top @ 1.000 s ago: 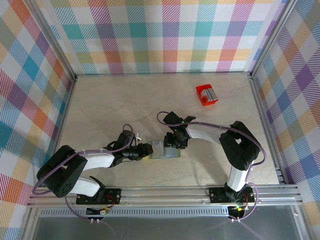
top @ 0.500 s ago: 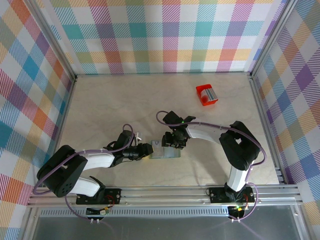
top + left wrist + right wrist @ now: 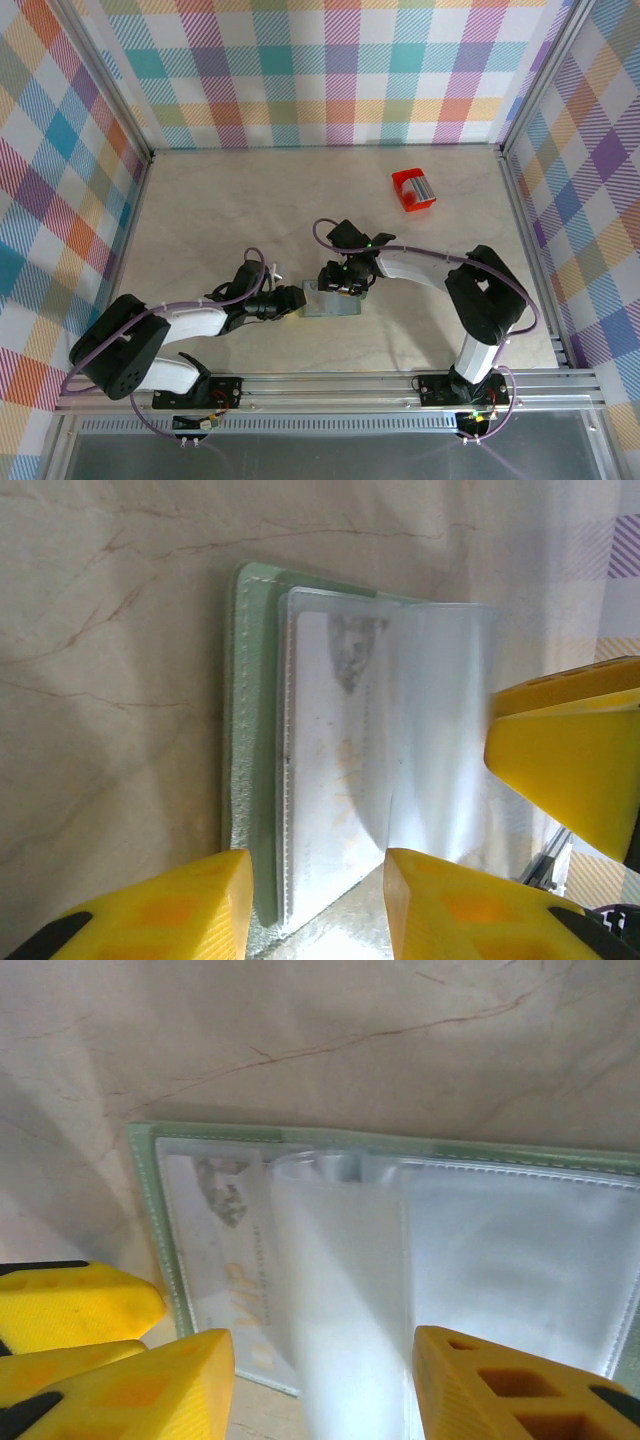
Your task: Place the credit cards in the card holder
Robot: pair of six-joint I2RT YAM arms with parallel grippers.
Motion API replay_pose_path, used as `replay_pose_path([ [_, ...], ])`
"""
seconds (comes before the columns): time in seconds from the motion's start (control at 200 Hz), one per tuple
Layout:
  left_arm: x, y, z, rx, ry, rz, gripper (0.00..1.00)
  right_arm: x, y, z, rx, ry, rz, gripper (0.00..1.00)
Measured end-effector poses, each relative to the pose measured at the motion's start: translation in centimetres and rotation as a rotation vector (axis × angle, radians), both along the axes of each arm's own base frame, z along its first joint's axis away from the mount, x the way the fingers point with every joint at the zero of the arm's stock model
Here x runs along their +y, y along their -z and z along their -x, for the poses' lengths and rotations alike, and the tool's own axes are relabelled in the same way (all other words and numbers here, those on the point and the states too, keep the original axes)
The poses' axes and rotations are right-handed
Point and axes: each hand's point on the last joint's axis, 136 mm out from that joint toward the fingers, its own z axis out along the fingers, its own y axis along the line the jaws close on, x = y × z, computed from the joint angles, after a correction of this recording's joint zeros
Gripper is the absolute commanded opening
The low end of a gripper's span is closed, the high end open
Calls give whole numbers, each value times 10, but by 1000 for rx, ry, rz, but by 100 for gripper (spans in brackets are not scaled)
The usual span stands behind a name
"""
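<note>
The card holder (image 3: pixel 332 300) lies open on the table, pale green with clear sleeves (image 3: pixel 250 730) (image 3: pixel 520 1240). A pale credit card (image 3: pixel 225 1260) with gold "VIP" lettering and a grey mark sits in its end sleeve (image 3: pixel 330 780). My left gripper (image 3: pixel 315 910) (image 3: pixel 300 300) is open, its fingers either side of the holder's near edge. My right gripper (image 3: pixel 320 1390) (image 3: pixel 340 285) hovers low over the holder, open, with a raised clear sleeve leaf (image 3: pixel 340 1290) between its fingers. One right finger (image 3: pixel 570 760) shows in the left wrist view.
A small red box (image 3: pixel 413 188) with something grey in it stands at the back right of the table. Metal frame rails (image 3: pixel 330 385) run along the near edge, and checked walls enclose the other sides.
My right gripper has shifted slightly left over the card holder, and its jaws have narrowed a little. The left arm has stayed put.
</note>
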Motion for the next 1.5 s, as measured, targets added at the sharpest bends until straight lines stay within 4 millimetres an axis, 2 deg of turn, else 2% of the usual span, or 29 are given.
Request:
replay_pose_path([
  [0.59, 15, -16, -4, -33, -36, 3, 39, 15, -9, 9, 8, -40, -55, 48],
  [0.695, 25, -21, -7, -46, -68, 13, 39, 31, -15, 10, 6, -67, -98, 49],
  [0.895, 37, -24, -8, -53, -102, 24, 39, 66, -25, -1, 6, -90, -189, 49],
  [1.075, 40, -27, -6, -58, -107, 25, 39, 81, -57, -20, -55, -91, -267, 48],
  [1.21, 39, -28, -6, -64, -99, 27, 40, 67, -84, -40, -119, -63, -308, 47],
  [1.275, 38, -29, -6, -66, -90, 31, 40, 54, -100, -51, -164, -41, -331, 47],
  [1.38, 33, -34, -12, -70, -73, 33, 41, 21, -124, -68, -256, 3, -359, 47],
  [1.5, 22, -52, -29, -101, -51, 52, 41, -24, -147, -87, -361, 62, -367, 47],
])
